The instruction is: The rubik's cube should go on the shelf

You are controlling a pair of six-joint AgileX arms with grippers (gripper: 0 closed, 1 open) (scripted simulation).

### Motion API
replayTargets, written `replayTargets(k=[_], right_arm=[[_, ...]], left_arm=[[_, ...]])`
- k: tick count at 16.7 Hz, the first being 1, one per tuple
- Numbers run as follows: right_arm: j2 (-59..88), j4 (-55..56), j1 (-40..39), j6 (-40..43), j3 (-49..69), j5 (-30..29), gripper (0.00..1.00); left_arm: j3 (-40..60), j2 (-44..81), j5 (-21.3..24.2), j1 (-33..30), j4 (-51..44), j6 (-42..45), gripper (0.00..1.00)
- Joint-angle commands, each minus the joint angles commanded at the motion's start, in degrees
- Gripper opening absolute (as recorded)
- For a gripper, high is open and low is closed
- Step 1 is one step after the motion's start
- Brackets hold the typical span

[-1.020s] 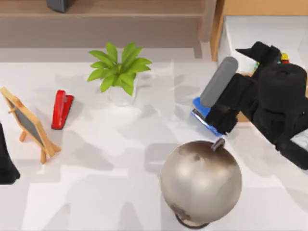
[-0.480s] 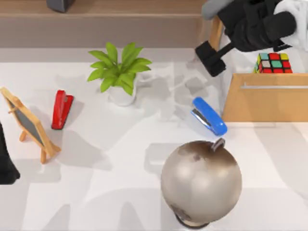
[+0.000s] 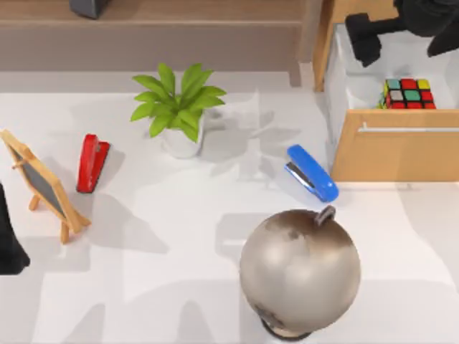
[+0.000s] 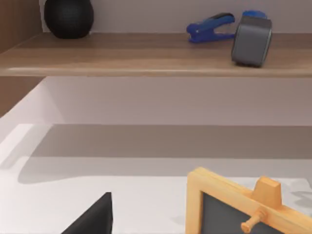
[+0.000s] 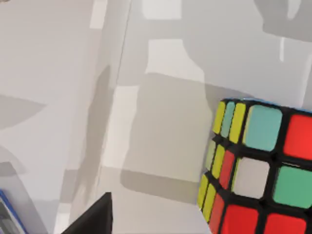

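Just 1 rubik's cube (image 3: 407,94), 3 staplers (image 3: 92,163).

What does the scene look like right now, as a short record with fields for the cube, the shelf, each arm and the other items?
rubik's cube: inside the open drawer of the cabinet at the table's right, not held
shelf: along the back, cube not on it
right hand: above the drawer's back left corner, apart from the cube
left arm: parked at the table's left edge
table items: red stapler, blue stapler, potted plant, small chalkboard easel, globe
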State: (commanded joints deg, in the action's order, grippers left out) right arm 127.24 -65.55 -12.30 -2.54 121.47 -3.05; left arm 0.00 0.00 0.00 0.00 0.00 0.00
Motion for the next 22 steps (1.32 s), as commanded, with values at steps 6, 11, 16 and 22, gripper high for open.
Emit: replayTargets(k=[6, 11, 16, 22], right_arm=[[11.29, -17.17, 3.99, -7.08, 16.65, 1.46, 1.0], [13.23, -19.14, 4.49, -8.0, 19.31, 1.68, 1.0], [12.73, -18.68, 4.16, -8.16, 18.42, 1.64, 1.0], [9.97, -12.78, 4.35, -7.93, 9.35, 1.76, 1.0]], left_arm=[[0.0, 0.0, 0.0, 0.0, 0.0, 0.0, 1.0], [0.0, 0.0, 0.0, 0.0, 0.0, 0.0, 1.0], [0.0, 0.0, 0.0, 0.0, 0.0, 0.0, 1.0], [0.0, 0.0, 0.0, 0.0, 0.0, 0.0, 1.0]])
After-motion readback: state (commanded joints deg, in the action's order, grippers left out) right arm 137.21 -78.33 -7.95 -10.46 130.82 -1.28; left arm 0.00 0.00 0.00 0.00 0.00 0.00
